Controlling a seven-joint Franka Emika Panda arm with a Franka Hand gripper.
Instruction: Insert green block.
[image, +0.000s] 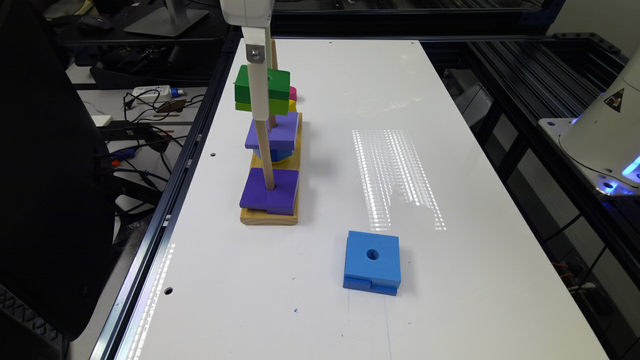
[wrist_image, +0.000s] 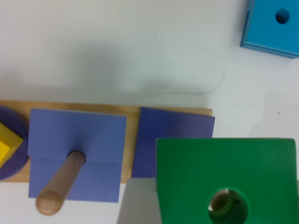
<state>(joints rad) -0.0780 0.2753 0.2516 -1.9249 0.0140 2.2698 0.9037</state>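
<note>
Operator, nearest the exterior camera you have the blue block, flat on the white desk at about 5 o'clock from the peg board, well apart from it, its round hole facing up.

Next out is the wooden base, lying lengthwise away from the camera. On its near end sits a dark purple block with a wooden peg rising through it. Behind that, a lighter purple block rests on a second peg over a blue piece.

Above this stack you have the green block, dark green over a thin lime layer, raised clear of the purple blocks and held level. In the wrist view the green block shows its centre hole with a peg tip visible inside it; whether the peg has entered the hole cannot be told. A yellow piece and a pink piece sit just behind it, at 12 o'clock.

The hand stands against the green block, the white arm above it. It is clenched on the block.
</note>
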